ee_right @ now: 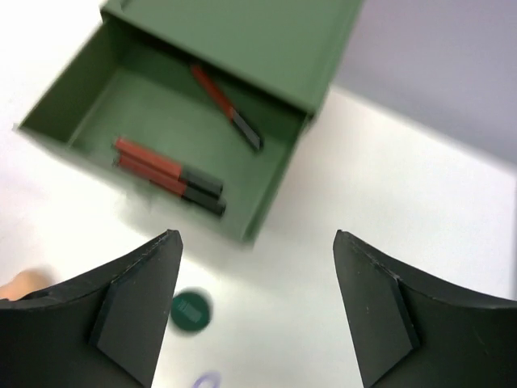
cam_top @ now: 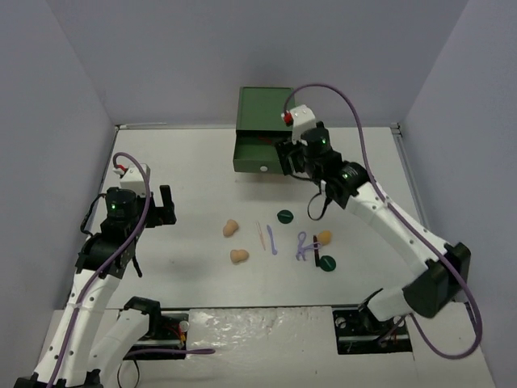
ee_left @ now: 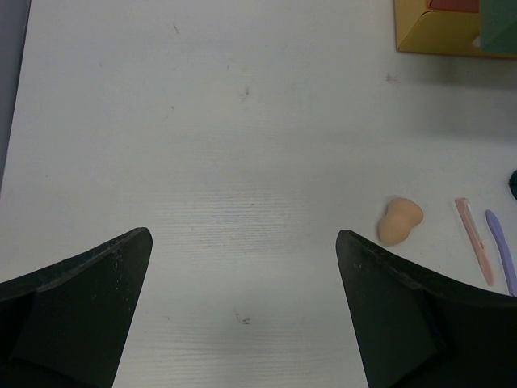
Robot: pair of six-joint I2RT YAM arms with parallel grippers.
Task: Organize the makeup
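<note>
Three tan egg-shaped sponges (cam_top: 230,228) (cam_top: 239,256) (cam_top: 324,237) lie on the table with two dark green discs (cam_top: 284,216) (cam_top: 326,263), lilac tools (cam_top: 272,238) (cam_top: 302,245) and a pale orange stick (cam_top: 260,235). Three black-and-red sticks (ee_right: 166,174) lie in the open green drawer (ee_right: 266,206). My right gripper (ee_right: 255,234) is open and empty, hovering by the drawer's front right corner (cam_top: 292,158). One disc (ee_right: 190,310) shows below it. My left gripper (ee_left: 242,234) is open and empty over bare table at the left (cam_top: 161,206). A sponge (ee_left: 400,221), the stick (ee_left: 474,240) and a lilac tool (ee_left: 501,250) lie to its right.
The green drawer box (cam_top: 262,107) stands at the back centre against the wall. In the left wrist view its side shows yellow and orange (ee_left: 448,32). Grey walls close in the table on three sides.
</note>
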